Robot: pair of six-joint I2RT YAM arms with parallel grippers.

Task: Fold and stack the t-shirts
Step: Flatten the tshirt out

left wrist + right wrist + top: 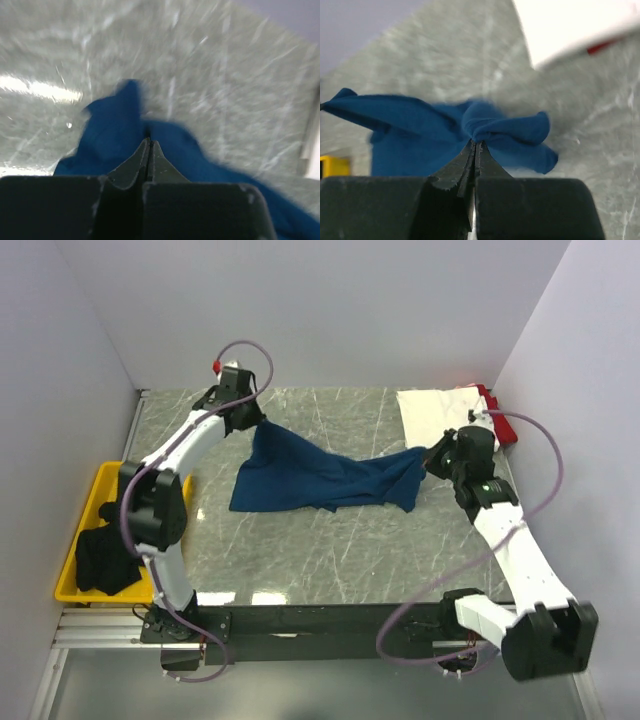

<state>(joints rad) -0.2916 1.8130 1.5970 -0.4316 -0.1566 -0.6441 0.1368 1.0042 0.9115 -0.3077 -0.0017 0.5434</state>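
Observation:
The navy-blue t-shirt [320, 478] hangs stretched between my two grippers above the marble table, its lower edge draping onto the top. My left gripper [262, 423] is shut on its far-left corner; in the left wrist view the cloth [115, 135] spreads past the closed fingertips [149, 142]. My right gripper [430, 455] is shut on the right corner; in the right wrist view bunched blue cloth [505, 131] sits at the closed tips [476, 144]. A folded white t-shirt [440, 412] lies at the back right over a red one [490, 400]. Black t-shirts [105, 555] lie in the yellow bin.
A yellow bin [95, 490] stands off the table's left edge. White walls close in the back and both sides. The folded stack also shows in the right wrist view [570, 25] at the upper right.

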